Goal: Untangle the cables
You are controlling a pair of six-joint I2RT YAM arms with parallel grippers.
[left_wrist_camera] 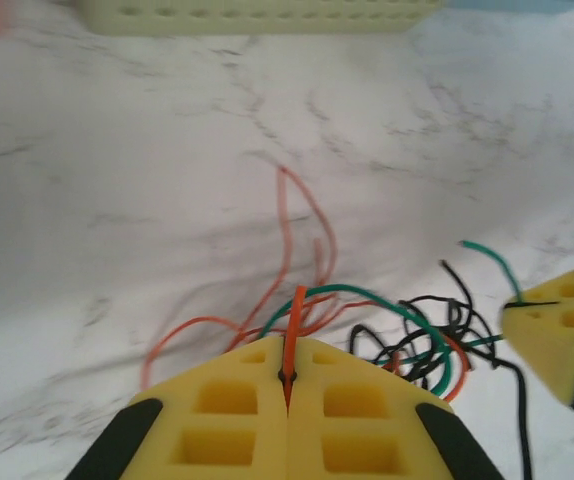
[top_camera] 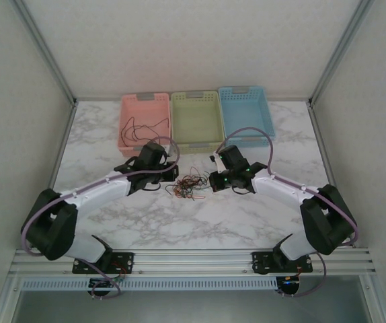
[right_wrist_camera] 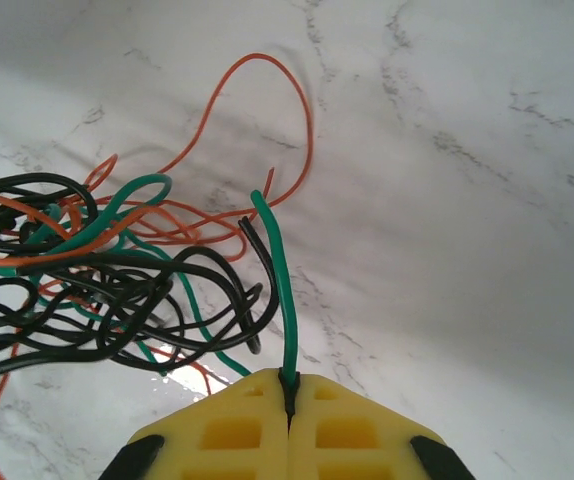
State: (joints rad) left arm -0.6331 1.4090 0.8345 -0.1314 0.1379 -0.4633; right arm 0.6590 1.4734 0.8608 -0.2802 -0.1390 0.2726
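Cables (top_camera: 186,185) are lying in a soft, light, bendy heap between both jaws. The left gripper (left_wrist_camera: 287,378) is pinching an orange cable (left_wrist_camera: 293,320) and the right gripper (right_wrist_camera: 289,388) a green cable (right_wrist_camera: 282,290); loose ends are looking easiest to grab. Past the jaws, the pink basket (top_camera: 124,124) is holding one black cable (top_camera: 142,129), while the green basket (top_camera: 175,121) and blue basket (top_camera: 247,139) are looking empty

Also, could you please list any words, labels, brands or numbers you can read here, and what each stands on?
No readable text anywhere.
The pink basket, green basket and blue basket show no lettering; their grey rim tabs look blank at this size.
No print shows on the left gripper holding the orange cable, the right gripper holding the green cable, or the marble table.
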